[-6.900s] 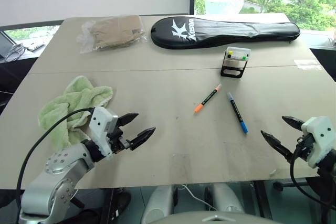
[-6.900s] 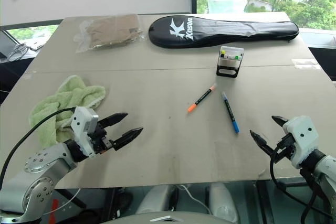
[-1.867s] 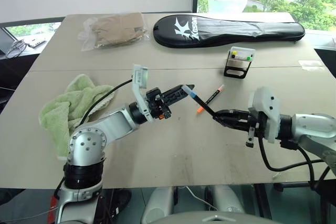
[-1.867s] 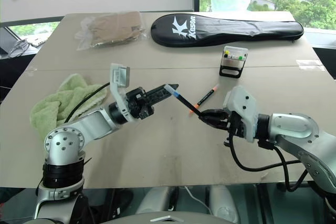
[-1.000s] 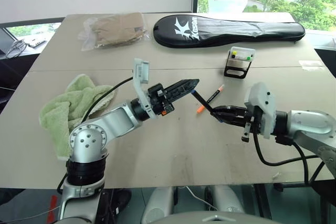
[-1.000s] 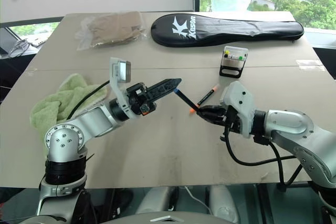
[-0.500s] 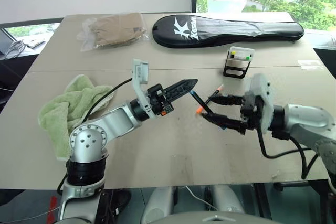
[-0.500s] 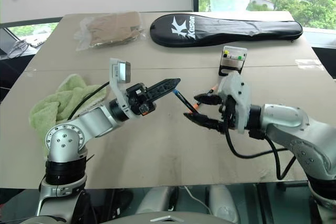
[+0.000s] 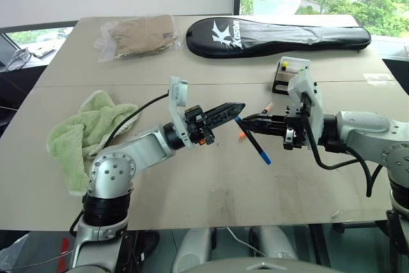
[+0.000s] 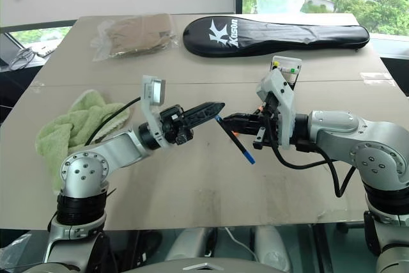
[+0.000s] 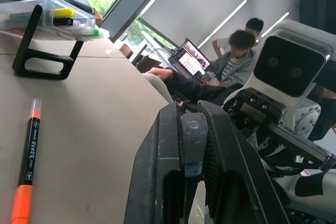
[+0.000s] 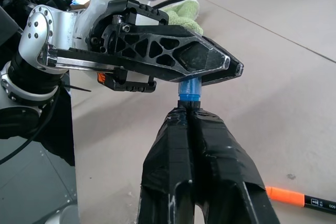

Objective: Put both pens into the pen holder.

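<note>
The blue-capped pen [image 9: 255, 145] hangs slanted above the table, held at its upper end. My left gripper [image 9: 239, 107] is shut on its blue cap [image 11: 191, 145]. From the right, my right gripper [image 9: 246, 120] is shut empty beside the barrel just below that cap [image 12: 189, 88]. The two grippers' tips nearly touch. The orange-capped pen [image 11: 27, 166] lies on the table under the grippers, partly hidden by my right gripper in the eye views. The white pen holder [image 10: 285, 67] on its black stand sits behind my right wrist and holds a yellow and a green marker.
A green towel [image 9: 83, 132] lies at the left of the table. A long black racket case [image 9: 275, 33] and a clear bag of brown material [image 9: 137, 35] lie at the far edge. People sit at a laptop [image 11: 231, 61] beyond the table.
Half a second ago my right gripper was open around the pen. It has since risen, rolled, moved toward the left gripper and shut empty beside the barrel. The left gripper kept its hold and place.
</note>
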Motion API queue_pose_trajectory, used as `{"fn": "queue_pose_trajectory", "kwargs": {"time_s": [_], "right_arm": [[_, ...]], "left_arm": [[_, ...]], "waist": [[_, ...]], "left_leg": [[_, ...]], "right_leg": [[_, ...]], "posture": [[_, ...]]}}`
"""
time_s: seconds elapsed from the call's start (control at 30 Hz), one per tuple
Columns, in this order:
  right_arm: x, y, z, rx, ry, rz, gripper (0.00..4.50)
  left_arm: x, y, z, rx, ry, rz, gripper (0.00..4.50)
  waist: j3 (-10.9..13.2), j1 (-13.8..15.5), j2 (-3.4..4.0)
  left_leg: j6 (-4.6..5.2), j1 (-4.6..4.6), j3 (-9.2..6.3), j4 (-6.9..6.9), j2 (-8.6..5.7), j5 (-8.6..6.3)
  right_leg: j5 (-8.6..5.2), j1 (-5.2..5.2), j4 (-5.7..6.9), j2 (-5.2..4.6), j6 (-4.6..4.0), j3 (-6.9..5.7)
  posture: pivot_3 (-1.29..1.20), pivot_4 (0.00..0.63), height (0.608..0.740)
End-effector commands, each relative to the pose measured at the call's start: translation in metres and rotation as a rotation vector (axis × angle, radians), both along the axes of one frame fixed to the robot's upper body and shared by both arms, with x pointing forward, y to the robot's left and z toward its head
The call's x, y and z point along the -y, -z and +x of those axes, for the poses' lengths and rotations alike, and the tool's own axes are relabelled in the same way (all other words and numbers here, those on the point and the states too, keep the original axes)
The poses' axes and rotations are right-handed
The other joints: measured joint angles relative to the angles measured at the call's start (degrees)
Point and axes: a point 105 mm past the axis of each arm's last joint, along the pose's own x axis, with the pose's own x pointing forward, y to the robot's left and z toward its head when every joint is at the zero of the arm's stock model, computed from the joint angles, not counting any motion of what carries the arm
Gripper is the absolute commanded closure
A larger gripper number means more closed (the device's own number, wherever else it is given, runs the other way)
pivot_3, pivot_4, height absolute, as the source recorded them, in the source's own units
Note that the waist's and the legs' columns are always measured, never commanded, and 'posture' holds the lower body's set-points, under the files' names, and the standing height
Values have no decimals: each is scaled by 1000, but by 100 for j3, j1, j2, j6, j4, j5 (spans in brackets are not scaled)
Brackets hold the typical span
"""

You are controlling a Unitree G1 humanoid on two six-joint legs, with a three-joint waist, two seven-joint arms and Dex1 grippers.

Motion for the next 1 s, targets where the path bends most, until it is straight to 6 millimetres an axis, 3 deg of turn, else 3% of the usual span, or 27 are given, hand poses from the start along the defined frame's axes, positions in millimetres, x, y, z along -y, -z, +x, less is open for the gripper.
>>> {"fn": "queue_pose_trajectory", "kwargs": {"time_s": [0.03,0.07,0.17,0.3,0.43,0.53,0.67,0.77,0.83,0.9,0.93,1.0], "right_arm": [[-5,-3,-7,4,-37,3,4478],[-6,-3,-10,-26,-58,28,4478],[-7,-7,-13,-43,-85,52,3702],[-8,-4,-5,-40,-36,28,2043],[-13,-7,-1,-49,-35,40,2043],[-15,-6,1,-58,-32,38,2902],[-17,-5,-1,-63,-46,27,4401],[-16,-2,-2,-59,-44,8,4402],[-15,-1,-1,-50,-34,2,4402],[-11,0,1,-23,-17,-11,4402],[-9,0,2,-2,-4,-21,4402],[7,0,26,93,155,-51,4402]], "left_arm": [[6,-11,-10,67,41,-27,4500],[6,-10,-9,69,38,-25,4500],[6,-10,-9,74,37,-21,4500],[8,-9,-10,77,43,-19,4500],[9,-9,-10,81,46,-20,4500],[10,-10,-10,91,47,-17,4500],[11,-11,-10,105,43,-21,4500],[10,-12,-9,115,32,-26,4500],[5,-19,-6,118,5,-76,3499],[-1,-21,-6,134,-4,-69,3082],[-2,-20,-6,145,-8,-48,2611],[-15,-16,2,164,-86,10,1848]], "waist": [[0,0,0],[0,0,0],[0,-1,0],[0,-2,0],[0,-7,0],[0,-6,0],[0,-4,0],[0,-5,0],[0,-5,0],[0,-4,0],[0,-2,0],[0,-3,0]], "left_leg": [[0,0,0,0,0,0],[0,0,1,0,0,0],[0,0,0,0,0,0],[0,0,0,0,0,0],[0,1,2,0,0,0],[0,0,-1,0,0,0],[0,0,0,0,0,0],[0,0,0,0,0,0],[0,0,-1,0,0,0],[0,-1,-1,0,0,0],[0,-1,-1,0,0,0],[0,-2,-3,0,0,0]], "right_leg": [[0,0,0,0,0,1],[0,0,0,0,0,1],[0,0,0,0,0,0],[0,0,0,0,0,1],[0,0,0,0,0,2],[0,0,0,0,0,0],[0,0,0,-1,0,0],[0,0,0,0,0,0],[0,0,0,0,0,0],[0,0,0,0,0,-1],[0,0,0,0,0,-1],[0,-1,-1,0,0,-3]], "posture": [[0,150,740],[0,150,740],[0,150,740],[0,150,740],[0,150,740],[0,150,740],[0,150,740],[0,150,740],[0,150,740],[0,150,740],[0,150,740],[0,150,740]]}}
